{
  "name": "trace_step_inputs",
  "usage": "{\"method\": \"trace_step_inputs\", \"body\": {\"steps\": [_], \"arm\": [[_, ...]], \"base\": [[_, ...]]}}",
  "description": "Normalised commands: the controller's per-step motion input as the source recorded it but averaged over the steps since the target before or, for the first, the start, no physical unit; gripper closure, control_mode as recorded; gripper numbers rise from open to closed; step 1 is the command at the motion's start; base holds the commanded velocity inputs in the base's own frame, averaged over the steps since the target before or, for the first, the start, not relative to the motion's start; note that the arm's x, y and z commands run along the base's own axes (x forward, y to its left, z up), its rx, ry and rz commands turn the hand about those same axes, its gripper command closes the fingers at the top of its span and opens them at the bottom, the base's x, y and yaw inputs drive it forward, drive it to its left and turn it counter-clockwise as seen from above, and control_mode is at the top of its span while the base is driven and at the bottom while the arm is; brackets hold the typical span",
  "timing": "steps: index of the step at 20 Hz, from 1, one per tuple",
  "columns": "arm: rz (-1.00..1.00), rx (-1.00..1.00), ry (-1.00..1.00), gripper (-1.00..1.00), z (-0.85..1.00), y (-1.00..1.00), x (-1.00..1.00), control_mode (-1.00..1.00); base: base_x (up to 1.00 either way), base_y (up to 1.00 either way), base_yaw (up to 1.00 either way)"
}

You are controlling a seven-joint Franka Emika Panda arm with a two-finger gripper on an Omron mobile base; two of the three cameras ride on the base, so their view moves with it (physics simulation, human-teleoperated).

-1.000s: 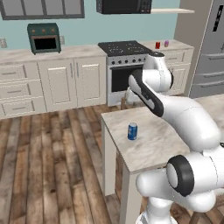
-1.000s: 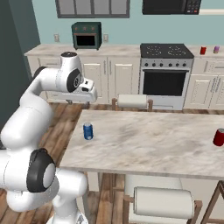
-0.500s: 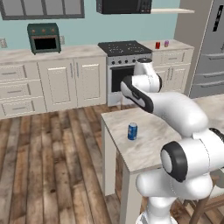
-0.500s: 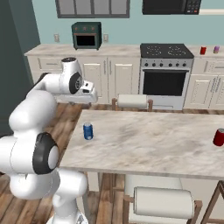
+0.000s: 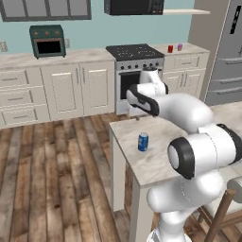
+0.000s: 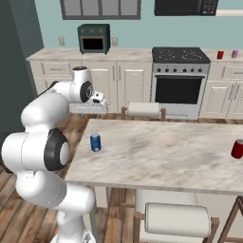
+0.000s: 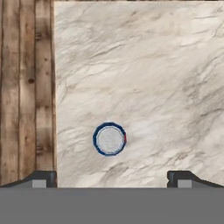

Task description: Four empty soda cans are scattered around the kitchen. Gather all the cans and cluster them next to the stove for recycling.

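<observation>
We see the jaws spread wide and holding nothing — hanging above the blue can (image 7: pixel 109 139), which stands upright near the left edge of the marble surface (image 6: pixel 166 147), a red can (image 6: pixel 237 148) far to its right, two more cans beside the stove (image 6: pixel 180 56).

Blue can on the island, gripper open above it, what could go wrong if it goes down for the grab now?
1. The blue can stands upright near the island top's edge; a glancing finger might tip it off onto the wood floor.
2. The gripper has the can about midway between its fingers in the hand view, so descending straight is unlikely to land a finger on its silvery top.
</observation>
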Motion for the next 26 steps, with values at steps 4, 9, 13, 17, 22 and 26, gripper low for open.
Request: {"method": "trace_step_inputs", "body": {"steps": [4, 9, 13, 17, 22, 26], "arm": [[0.00, 0.00, 0.09, -1.00, -0.23, 0.04, 0.10, -1.00], [0.00, 0.00, 0.05, -1.00, -0.27, 0.00, 0.06, -1.00], [0.00, 0.00, 0.03, -1.00, -0.26, 0.00, 0.03, -1.00], [0.00, 0.00, 0.01, -1.00, -0.29, 0.00, 0.06, -1.00], [0.02, 0.01, 0.01, -1.00, -0.26, -0.04, 0.05, -1.00], [0.00, 0.02, 0.07, -1.00, -0.22, -0.03, 0.00, -1.00]], "base": [[0.00, 0.00, 0.00], [0.00, 0.00, 0.00], [0.00, 0.00, 0.00], [0.00, 0.00, 0.00], [0.00, 0.00, 0.00], [0.00, 0.00, 0.00]]}}
